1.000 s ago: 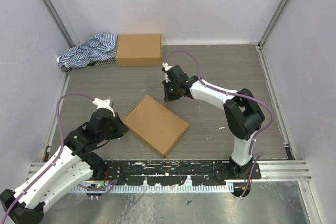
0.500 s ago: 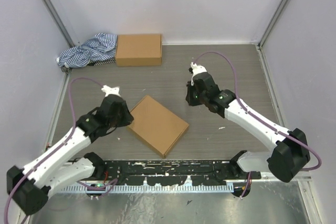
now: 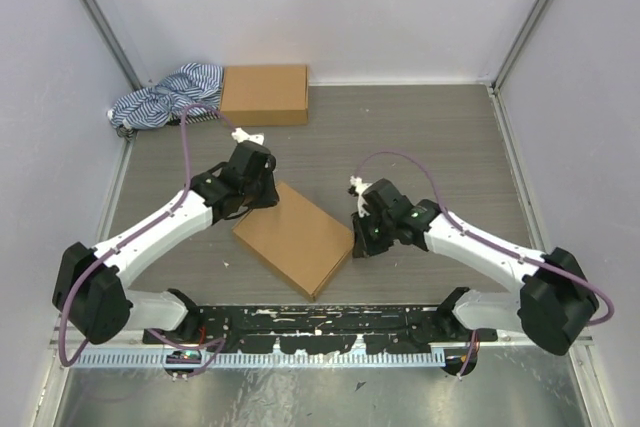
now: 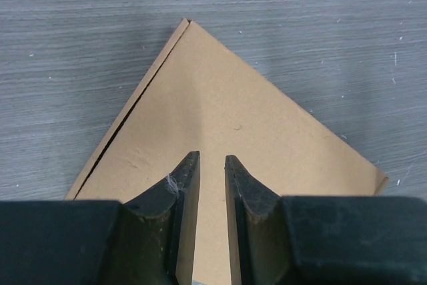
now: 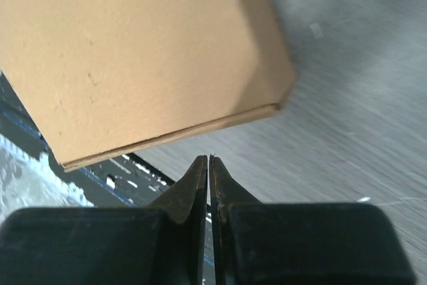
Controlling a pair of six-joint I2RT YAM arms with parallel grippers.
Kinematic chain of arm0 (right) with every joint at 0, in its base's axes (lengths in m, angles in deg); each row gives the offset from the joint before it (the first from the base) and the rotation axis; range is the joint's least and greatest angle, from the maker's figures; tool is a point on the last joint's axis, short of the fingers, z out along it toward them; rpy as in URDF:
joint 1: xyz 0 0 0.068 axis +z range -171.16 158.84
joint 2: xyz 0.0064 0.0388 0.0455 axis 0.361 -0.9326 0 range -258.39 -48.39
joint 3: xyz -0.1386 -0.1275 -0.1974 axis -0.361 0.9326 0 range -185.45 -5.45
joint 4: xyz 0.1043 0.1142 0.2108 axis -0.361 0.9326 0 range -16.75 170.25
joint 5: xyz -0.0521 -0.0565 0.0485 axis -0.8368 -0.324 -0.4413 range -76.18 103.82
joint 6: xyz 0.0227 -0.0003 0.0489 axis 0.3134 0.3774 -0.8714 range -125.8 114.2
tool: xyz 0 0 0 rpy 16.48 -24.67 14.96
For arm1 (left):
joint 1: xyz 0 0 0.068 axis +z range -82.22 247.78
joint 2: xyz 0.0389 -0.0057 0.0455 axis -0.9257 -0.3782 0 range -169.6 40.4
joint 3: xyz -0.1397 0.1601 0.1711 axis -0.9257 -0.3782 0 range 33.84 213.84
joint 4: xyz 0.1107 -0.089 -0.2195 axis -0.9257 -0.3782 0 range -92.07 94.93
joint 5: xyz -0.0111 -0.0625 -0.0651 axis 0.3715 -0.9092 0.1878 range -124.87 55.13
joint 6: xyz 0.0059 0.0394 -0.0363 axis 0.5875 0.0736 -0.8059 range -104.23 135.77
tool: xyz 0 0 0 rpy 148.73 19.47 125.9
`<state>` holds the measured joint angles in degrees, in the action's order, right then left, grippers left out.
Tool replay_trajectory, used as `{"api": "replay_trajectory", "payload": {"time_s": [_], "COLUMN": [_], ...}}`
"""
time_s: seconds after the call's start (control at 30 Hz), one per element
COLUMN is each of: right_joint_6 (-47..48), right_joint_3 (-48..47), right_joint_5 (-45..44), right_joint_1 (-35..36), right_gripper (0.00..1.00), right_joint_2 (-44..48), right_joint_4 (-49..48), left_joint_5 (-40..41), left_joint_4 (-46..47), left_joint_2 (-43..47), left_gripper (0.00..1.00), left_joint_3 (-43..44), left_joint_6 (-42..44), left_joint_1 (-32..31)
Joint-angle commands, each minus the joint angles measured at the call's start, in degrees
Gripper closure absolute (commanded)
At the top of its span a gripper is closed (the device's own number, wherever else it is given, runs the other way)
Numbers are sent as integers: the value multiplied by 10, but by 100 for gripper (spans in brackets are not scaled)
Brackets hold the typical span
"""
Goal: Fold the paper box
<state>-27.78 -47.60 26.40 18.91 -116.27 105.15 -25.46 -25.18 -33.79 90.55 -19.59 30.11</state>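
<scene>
The paper box is a flat, shallow brown cardboard mailer, lying closed and turned diagonally on the table's middle. My left gripper hovers over its far left corner. In the left wrist view the fingers stand a narrow gap apart with nothing between them, over the box lid. My right gripper is at the box's right corner. In the right wrist view it is shut and empty, just off the box's edge.
A second compact brown box stands at the back left, with a blue-and-white striped cloth beside it. Grey walls enclose the table on three sides. A black perforated rail runs along the near edge.
My left gripper has swung from the box's left side to above its far corner. My right gripper has come from the back middle down to the box's right corner.
</scene>
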Motion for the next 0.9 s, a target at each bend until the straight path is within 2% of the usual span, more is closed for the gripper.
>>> {"api": "replay_trajectory", "payload": {"time_s": [0.0, 0.2, 0.37, 0.63, 0.77, 0.87], "right_joint_6": [-9, -29, -26, -7, 9, 14], "right_joint_3": [-9, -38, -124, -256, -281, -267], "right_joint_5": [36, -11, -85, -63, -50, -73], "right_joint_1": [55, 77, 70, 22, -11, -37], "right_gripper": [89, 89, 89, 90, 90, 90], "right_joint_2": [-52, -131, -197, -313, -324, -285], "right_joint_4": [-14, -73, -88, -127, -159, -185], "left_joint_5": [-14, 1, 28, 79, 89, 79], "left_joint_4": [16, 2, -23, -60, -56, -36], "left_joint_2": [-8, 25, 64, 128, 161, 185], "left_gripper": [71, 71, 71, 70, 70, 70], "left_joint_3": [-11, -39, -48, -65, -85, -108], "left_joint_6": [5, 4, 10, 14, 14, 10], "left_joint_1": [-2, -2, -1, -2, -2, -2]}}
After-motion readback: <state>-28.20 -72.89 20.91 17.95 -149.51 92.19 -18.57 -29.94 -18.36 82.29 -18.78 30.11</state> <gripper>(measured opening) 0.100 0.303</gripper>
